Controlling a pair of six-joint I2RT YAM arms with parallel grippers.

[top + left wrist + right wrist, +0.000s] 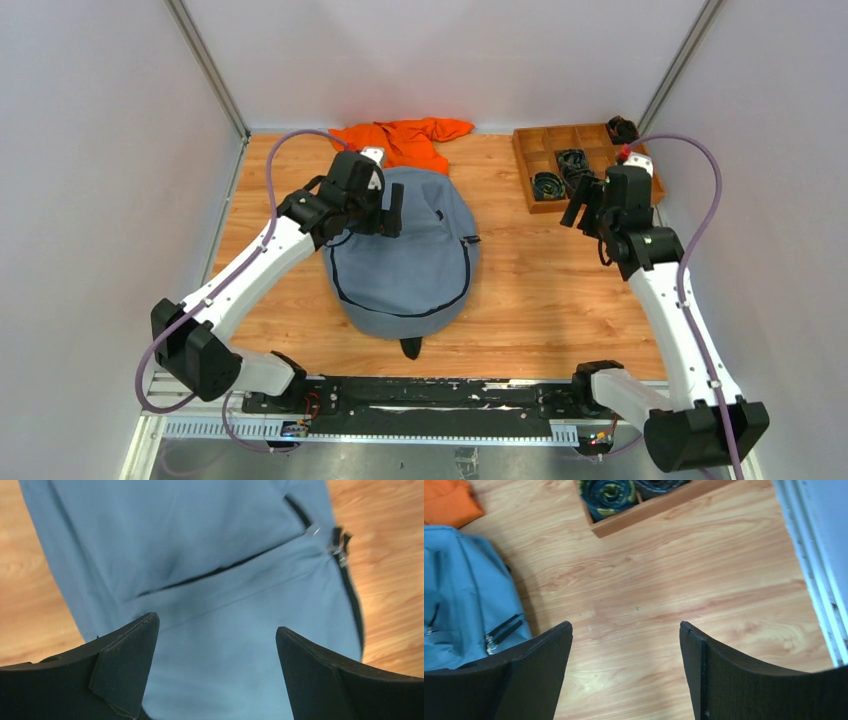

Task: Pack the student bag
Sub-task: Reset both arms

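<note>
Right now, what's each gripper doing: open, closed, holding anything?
Left gripper: open, empty, over the student bag.
Right gripper: open, empty, over the table.

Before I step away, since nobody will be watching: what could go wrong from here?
1. The open left end effector hovers over the student bag, whose zipper looks closed; it may pinch loose fabric instead of a zipper pull.
2. The bag is soft, so tugging could drag it toward the orange garment.
3. The open right end effector sits near the wooden tray and might knock it.
</note>
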